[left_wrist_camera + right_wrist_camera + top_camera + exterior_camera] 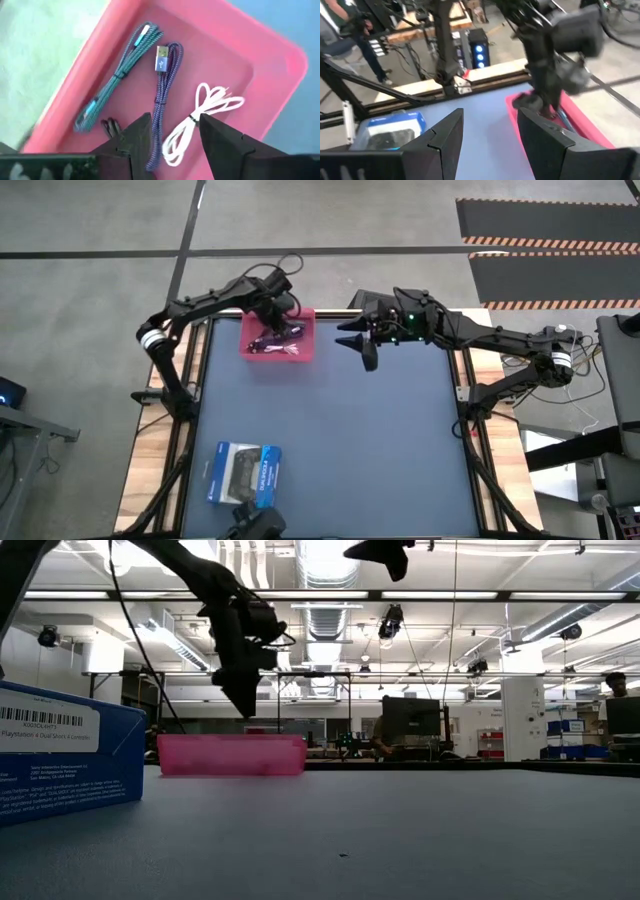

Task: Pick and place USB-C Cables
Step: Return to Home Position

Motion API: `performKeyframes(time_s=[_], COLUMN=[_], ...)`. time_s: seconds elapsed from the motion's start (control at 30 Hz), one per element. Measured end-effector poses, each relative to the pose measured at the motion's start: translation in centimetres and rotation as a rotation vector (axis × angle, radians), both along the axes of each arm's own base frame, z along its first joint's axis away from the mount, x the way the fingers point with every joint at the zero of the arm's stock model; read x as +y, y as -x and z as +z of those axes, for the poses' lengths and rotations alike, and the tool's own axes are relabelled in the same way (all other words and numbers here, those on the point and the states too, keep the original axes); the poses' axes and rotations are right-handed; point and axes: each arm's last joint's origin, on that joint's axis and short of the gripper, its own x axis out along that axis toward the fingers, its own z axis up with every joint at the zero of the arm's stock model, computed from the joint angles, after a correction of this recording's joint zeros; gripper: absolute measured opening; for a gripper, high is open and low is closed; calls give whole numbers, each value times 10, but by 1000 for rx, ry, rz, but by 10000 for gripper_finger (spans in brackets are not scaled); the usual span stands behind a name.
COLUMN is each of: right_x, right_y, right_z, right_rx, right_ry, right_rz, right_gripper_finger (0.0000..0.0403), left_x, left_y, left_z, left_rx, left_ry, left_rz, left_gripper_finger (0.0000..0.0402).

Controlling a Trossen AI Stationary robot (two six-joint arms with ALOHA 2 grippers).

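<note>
A pink tray (308,350) stands at the table's far side, left of the middle. On its floor lie the USB-C cables: a teal one (117,80), a purple one (162,100) and a white one (200,120). An end of a black one (109,127) shows beside my finger. My left gripper (172,135) hangs open above the tray (230,755), pointing steeply down, with nothing between its fingers. My right gripper (362,345) is open and high above the table, right of the tray, pointing about level toward it.
A blue-and-white boxed game controller (243,473) lies near the table's front left corner. The blue table top (380,440) stretches bare between the box, the tray and the right edge. Wooden frame rails (470,380) run along both sides.
</note>
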Motion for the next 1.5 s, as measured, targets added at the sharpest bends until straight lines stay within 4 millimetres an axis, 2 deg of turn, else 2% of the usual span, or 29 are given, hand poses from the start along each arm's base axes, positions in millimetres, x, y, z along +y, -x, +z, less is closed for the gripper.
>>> performKeyframes(time_s=[0.17,0.3,0.57,0.77,1.0,1.27,1.5], right_x=[-9,-15,-26,-32,-36,-39,-41], right_y=[4,7,11,14,13,11,6], right_z=[-5,-8,-8,-10,-14,-18,-18], right_rx=[50,77,80,100,132,138,118], right_ry=[-26,-41,-44,-59,-23,-90,53], right_rz=[-40,-64,-104,-126,-140,-165,-122], right_gripper_finger=[178,178,178,178,176,151,105], left_x=[8,21,27,25,14,-27,-60], left_y=[10,16,12,15,12,7,11], left_z=[4,-8,-31,-30,-14,28,66], left_rx=[-64,-74,-32,-17,-68,-197,-328], left_ry=[50,99,129,132,118,109,20], left_rz=[233,389,403,389,393,238,72], left_gripper_finger=[145,121,52,19,10,10,10])
